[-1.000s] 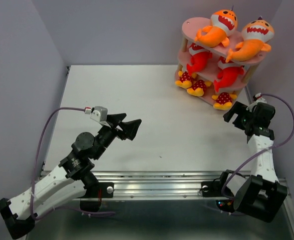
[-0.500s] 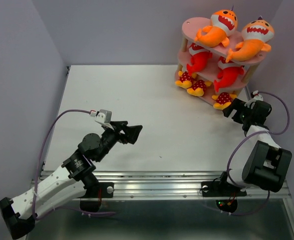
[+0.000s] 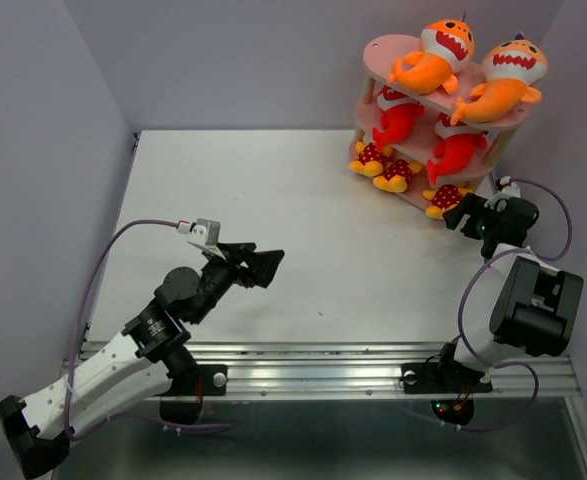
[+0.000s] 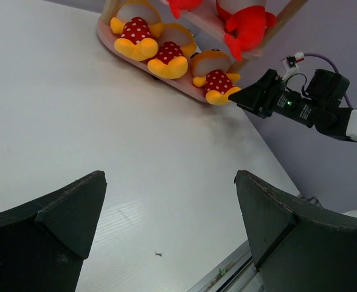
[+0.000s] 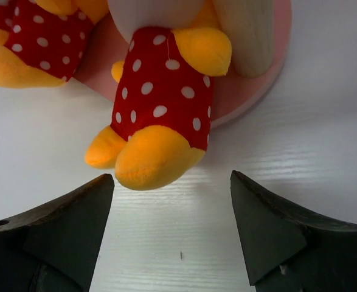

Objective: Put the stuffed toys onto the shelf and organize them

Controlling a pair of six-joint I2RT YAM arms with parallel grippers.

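Left pincer (image 3: 261, 258) over bare counter (image 3: 273, 170), fingers spread to the full, gripping nothing. Far ahead of it and off to its right, the shelf (image 3: 388, 48), all three tiers visible from above only. On the top board, two orange sharks (image 3: 433, 55) lying side by side, toothy heads away from both pincers, tails curling back toward the left pincer, long axes slanting across the board. One tier down, two red sharks (image 3: 401, 120) slanted the same way, heads tucked beneath the top board. On the bottom board, three spotted figures (image 3: 398, 175) in a row, feet toward the pincers. From the left wrist, top tier cut off: only red tails, the three figures and, just to their right, the right pincer (image 4: 254, 96) seen side-on. Right pincer just short of the nearest figure (image 3: 445, 200), fingers parted wide, nothing between them held. From the right wrist alone: that figure's white dots close up, yellow feet overhanging the pink board onto the counter and pointing back at the pincer, body running nearly straight away from it; a wooden post (image 5: 251, 30) just right of it; a second figure (image 5: 26, 42) ahead and left
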